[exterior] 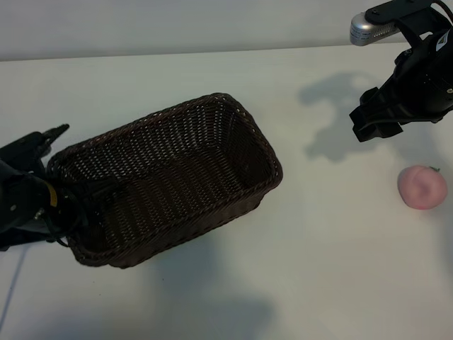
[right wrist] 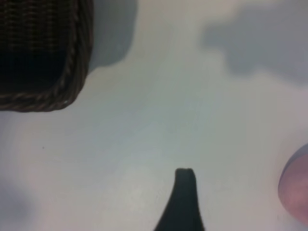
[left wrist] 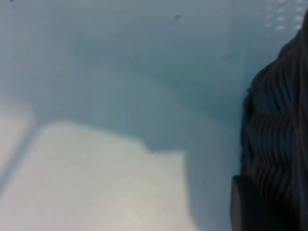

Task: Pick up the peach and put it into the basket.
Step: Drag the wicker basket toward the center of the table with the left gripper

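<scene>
Exterior: your right claw [exterior: 375, 122] hung open above the counter [exterior: 318, 269], nearer the peach [exterior: 422, 187]; left claw [exterior: 49, 185] pinched the wicker basket [exterior: 170, 177] rim.
Left wrist: mostly table showed, weave at the right edge.
Right wrist: peach lay beside your fingertip [right wrist: 185, 179], untouched.

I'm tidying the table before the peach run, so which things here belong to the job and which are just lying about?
Belongs to the job:
- peach
- basket
- right tool, above the table near the peach
- left tool, at the basket's end

Just lying about:
- nothing else visible on the table
</scene>
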